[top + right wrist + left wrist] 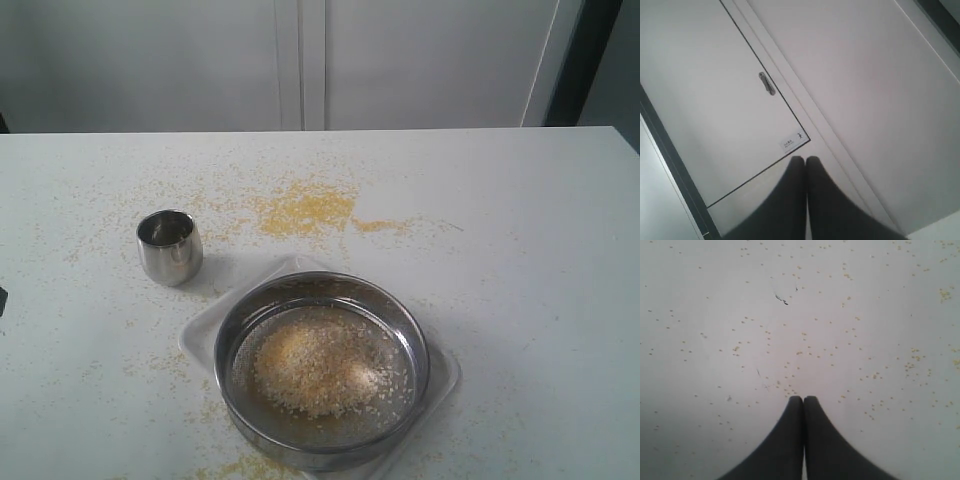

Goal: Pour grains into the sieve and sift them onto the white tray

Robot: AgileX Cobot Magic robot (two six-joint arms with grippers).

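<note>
The left gripper (803, 399) is seen shut, its jaws pressed together with nothing held between them. Just ahead of the tips only bare table (710, 315) is found, dotted with loose specks (912, 360). The right gripper (805, 159) is likewise closed and empty, and it is pointed away from the table. Far beyond its tips a cabinet door (715, 100) with a small handle (767, 83) is seen.

The sieve (320, 288) is shown in neither wrist view, so its place ahead of or beside either pair of jaws cannot be told. In the exterior view it is seated on the tray (203, 333), with the grains (325, 365) heaped on its mesh. The pour is judged done and the sifting left. Farther back a cup (169, 246) is stood upright, apart from the tray. Beyond it, spilled meal (300, 210) is strewn across the table.

The sieve is judged stiff, fairly light and smooth enough to slip. Its thin wall is best pinched across the rim, one jaw inside and one outside. It should be kept level, since the grains are loose and easily thrown over the low wall.
</note>
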